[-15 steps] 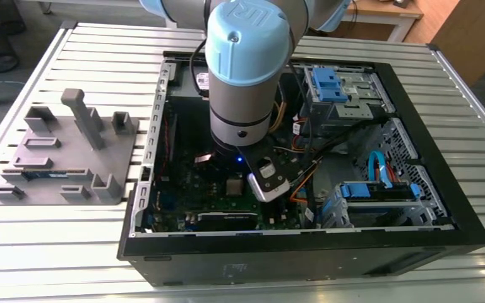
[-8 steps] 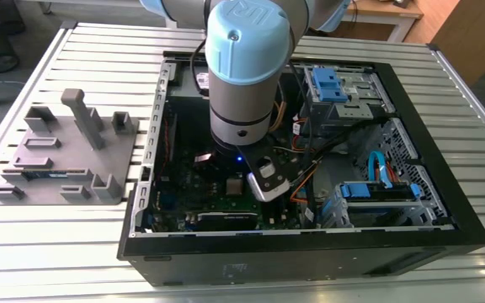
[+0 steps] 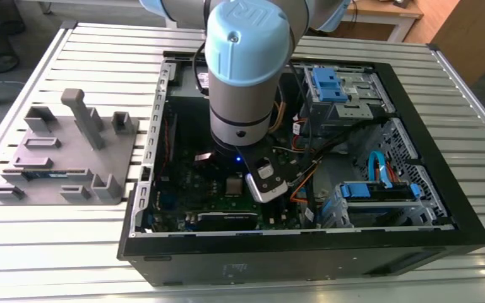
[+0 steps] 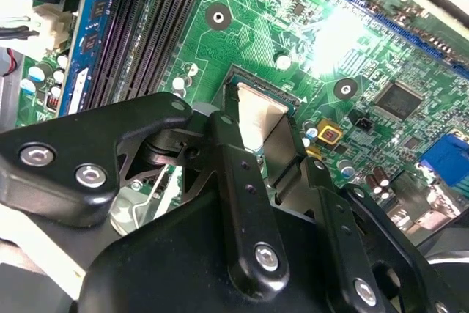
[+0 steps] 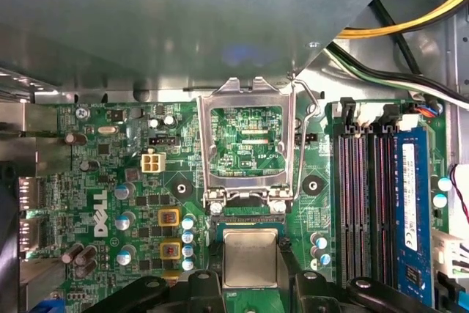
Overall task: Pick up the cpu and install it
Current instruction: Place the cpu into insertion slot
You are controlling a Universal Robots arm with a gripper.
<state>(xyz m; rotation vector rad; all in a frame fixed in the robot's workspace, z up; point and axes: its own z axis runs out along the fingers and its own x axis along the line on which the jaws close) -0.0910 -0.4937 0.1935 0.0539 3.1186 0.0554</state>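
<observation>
The small, flat, square cpu, with its silvery-grey metal top, lies level over the dark socket on the green motherboard. It is just beside the hinge of the rectangular silver metal socket frame, which stands flipped open. I cannot tell whether the cpu is seated or just above the socket.

The black two-finger gripper is clamped on the cpu. In both wrist views I see one of its fingers against each of two opposite edges.

Near the socket run black memory slots, one holding a long blue memory stick.

In the exterior view, the pale blue and grey arm reaches straight down, wrist vertical, into the open black computer case. The case lies on a slatted aluminium table. A grey moulded fixture tray rests at the exterior view's left, near the case.
</observation>
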